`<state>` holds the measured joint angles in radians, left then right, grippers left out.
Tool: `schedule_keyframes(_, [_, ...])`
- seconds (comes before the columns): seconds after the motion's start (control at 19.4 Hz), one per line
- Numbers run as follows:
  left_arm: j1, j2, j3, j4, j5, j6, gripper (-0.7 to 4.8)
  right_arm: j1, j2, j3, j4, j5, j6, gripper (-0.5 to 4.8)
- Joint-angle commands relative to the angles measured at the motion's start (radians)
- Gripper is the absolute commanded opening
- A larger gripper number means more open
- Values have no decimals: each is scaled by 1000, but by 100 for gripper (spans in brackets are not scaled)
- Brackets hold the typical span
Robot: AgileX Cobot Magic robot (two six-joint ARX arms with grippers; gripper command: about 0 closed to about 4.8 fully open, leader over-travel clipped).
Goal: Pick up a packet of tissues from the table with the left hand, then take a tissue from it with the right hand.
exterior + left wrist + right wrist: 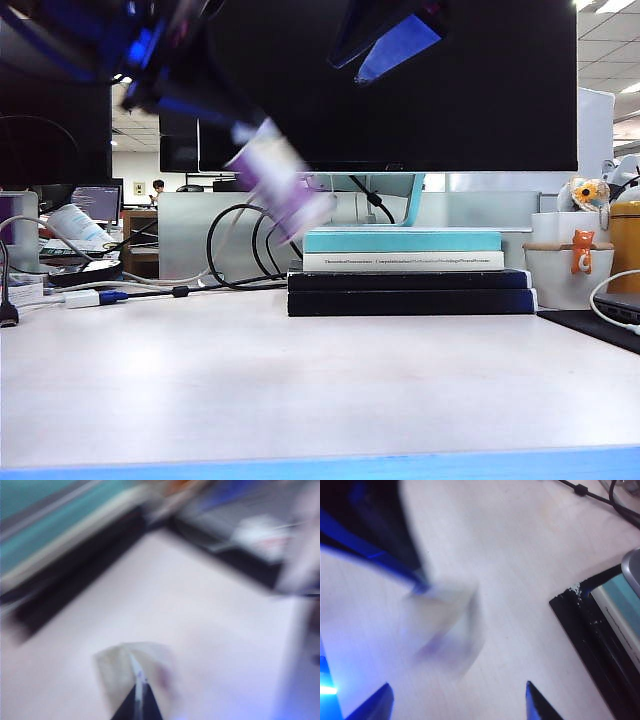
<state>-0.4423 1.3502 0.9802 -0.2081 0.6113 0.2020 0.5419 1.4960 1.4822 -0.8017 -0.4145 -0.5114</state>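
The packet of tissues (272, 182), purple and white and motion-blurred, hangs in the air above the table (300, 380), in front of the monitor. My left gripper (234, 124) comes down from the upper left and is shut on it. In the left wrist view the dark jaws (138, 702) pinch the pack (131, 667) along its edge. My right gripper (390, 42) hovers higher, to the right of the pack. Its fingers stand wide apart (457, 696) with nothing between them, and the pack (445, 625) lies blurred below. The tissue is hidden; no loose sheet shows.
A stack of books (400, 270), teal on top and black beneath, lies at the back centre under a dark monitor (420, 90). Black cables (235, 250) loop at its left. A white cup with an orange cat (568, 262) stands at the right.
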Motion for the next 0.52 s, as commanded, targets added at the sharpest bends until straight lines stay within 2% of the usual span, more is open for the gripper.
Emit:
schedule_keyframes(0.05, [0,6,2,19,17,-3,186,0,-5,2,-3,-3,15,337])
schedule_keyframes(0.1, [3,16,2,4,13,-13,479,0,-5,2,-10,-3,15,337])
schedule_keyframes(0.26, [-6,34,2,-34,-102,-91,479,0,-5,0,-17,-6,15,337])
schedule_keyframes(0.41, [-13,26,2,-23,-61,-106,479,0,-5,0,-17,-6,19,337])
schedule_keyframes(0.52, [-13,5,2,-14,-137,-105,479,1,-5,-5,-18,-6,21,337])
